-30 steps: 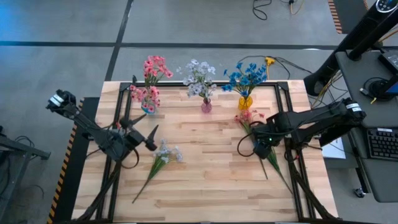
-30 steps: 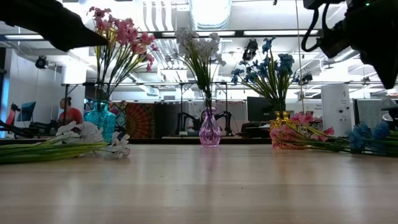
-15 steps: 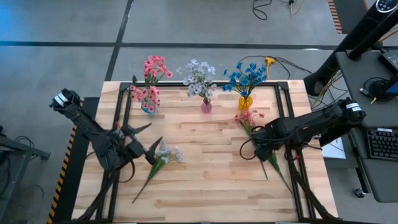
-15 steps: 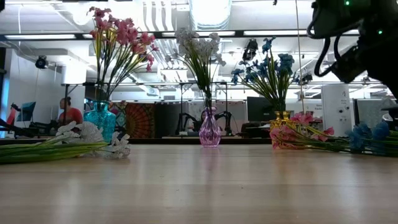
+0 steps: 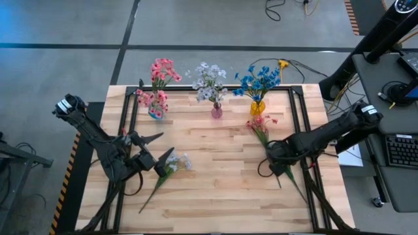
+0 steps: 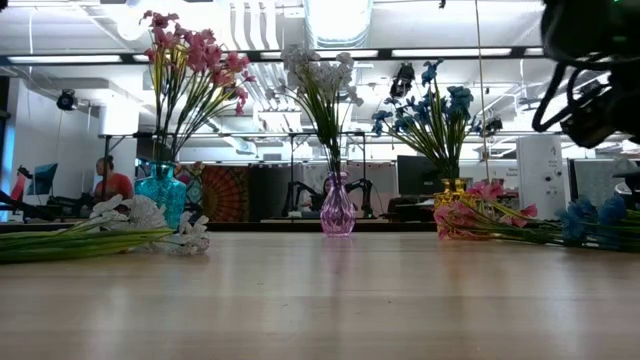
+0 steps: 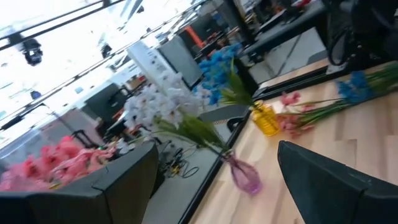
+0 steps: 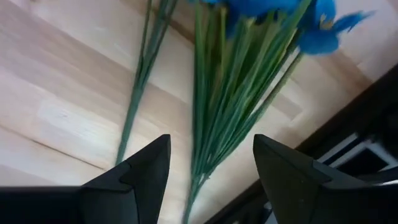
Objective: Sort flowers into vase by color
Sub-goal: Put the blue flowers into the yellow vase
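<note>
A lavender-white spray [image 5: 173, 161] lies flat on the table, its stem running toward the near edge. My left gripper [image 5: 159, 151] is open just left of its blossoms, its fingers [image 7: 336, 180] wide apart. A pink spray [image 5: 261, 124] and a blue spray [image 8: 273, 9] lie side by side on the right. My right gripper [image 8: 211, 168] is open over the blue spray's stems [image 8: 230, 81], one finger on either side. In the high view the right arm [image 5: 326, 134] hides the blue blossoms.
Three vases stand in a row near the far edge. A teal one [image 5: 157, 112] holds pink flowers, a purple one [image 5: 216, 111] holds lavender-white flowers, and a yellow one [image 5: 257, 106] holds blue flowers. Bare wood [image 5: 215, 176] lies between the arms. A person [image 6: 112, 180] sits far behind the table.
My left gripper has moved toward the near edge and closer to the lavender-white spray, dropping out of the low view. My right gripper has shifted toward the near edge along the stems on the right. The flowers have stayed where they were.
</note>
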